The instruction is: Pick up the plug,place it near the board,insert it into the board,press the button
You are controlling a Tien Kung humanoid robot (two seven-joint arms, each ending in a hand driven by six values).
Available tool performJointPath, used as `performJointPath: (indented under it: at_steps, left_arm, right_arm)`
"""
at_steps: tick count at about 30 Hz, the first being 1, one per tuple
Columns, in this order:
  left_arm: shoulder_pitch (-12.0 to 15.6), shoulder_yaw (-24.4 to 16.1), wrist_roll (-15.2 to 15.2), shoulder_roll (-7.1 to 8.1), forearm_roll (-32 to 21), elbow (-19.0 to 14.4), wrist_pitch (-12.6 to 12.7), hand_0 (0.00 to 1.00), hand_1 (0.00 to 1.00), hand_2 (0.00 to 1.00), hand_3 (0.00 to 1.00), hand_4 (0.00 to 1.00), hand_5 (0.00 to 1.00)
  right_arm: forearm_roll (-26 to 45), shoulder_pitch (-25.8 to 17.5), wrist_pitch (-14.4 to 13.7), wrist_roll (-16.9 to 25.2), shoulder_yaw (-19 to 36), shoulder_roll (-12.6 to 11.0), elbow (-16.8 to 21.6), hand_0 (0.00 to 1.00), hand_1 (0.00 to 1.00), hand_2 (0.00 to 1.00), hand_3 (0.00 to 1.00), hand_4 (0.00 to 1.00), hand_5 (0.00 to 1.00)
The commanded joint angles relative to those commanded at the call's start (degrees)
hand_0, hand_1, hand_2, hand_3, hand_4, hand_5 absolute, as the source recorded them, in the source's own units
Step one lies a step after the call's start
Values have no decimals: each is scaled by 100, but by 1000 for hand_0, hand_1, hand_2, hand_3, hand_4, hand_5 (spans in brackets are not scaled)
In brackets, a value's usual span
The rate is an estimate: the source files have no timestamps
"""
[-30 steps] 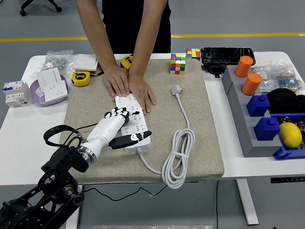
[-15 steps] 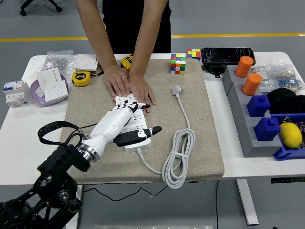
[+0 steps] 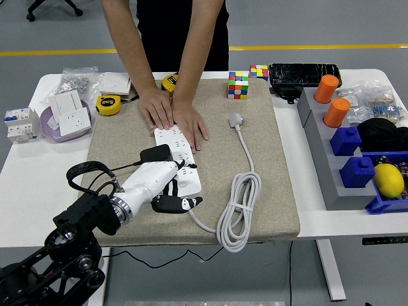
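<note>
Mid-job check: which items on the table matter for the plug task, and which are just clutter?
In play: power strip, black plug on it, left hand, person's hands steadying the strip.
Lying about: Rubik's cubes, tape measures, orange cylinders, lemon.

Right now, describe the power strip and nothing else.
The power strip is a long white plastic bar with rows of sockets, lying flat on the beige mat. A person's hands press its far end. The robot's left hand covers its near end. Its white cable runs out to a coil beside it.
</note>
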Motion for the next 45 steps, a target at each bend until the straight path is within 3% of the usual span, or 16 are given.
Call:
performJointPath:
  at_steps: [2, 3, 7, 9, 18, 45]
  left_arm:
    - [-10, -7, 10, -14, 63, 61, -48, 209, 63, 160, 748, 564, 147]
    - [-15, -12, 18, -22, 88, 110, -106, 191, 50, 151, 747, 463, 104]
    - [-43, -1, 34, -35, 151, 281, -210, 191, 50, 151, 747, 463, 104]
    - [-74, 24, -2, -61, 181, 473, -155, 190, 50, 152, 747, 438, 64]
    - [-131, 38, -96, -160, 282, 928, -38, 191, 48, 152, 776, 431, 63]
    - [-141, 0, -116, -159, 439, 1020, -47, 191, 47, 152, 775, 435, 52]
  right_arm:
    - [3, 0, -1, 0, -2, 2, 0, 865, 769, 760, 792, 998, 852]
    - [15, 1, -1, 5, -16, 3, 0, 863, 769, 760, 792, 998, 851]
    - [16, 4, -2, 3, -19, 3, 0, 863, 769, 760, 792, 998, 851]
    - [18, 8, -2, 2, -27, 1, 0, 864, 769, 760, 792, 998, 850]
    - [30, 12, -2, 2, -60, -5, 0, 864, 769, 760, 791, 998, 849]
    - [37, 3, 3, 2, -62, -6, 0, 863, 769, 760, 791, 998, 847]
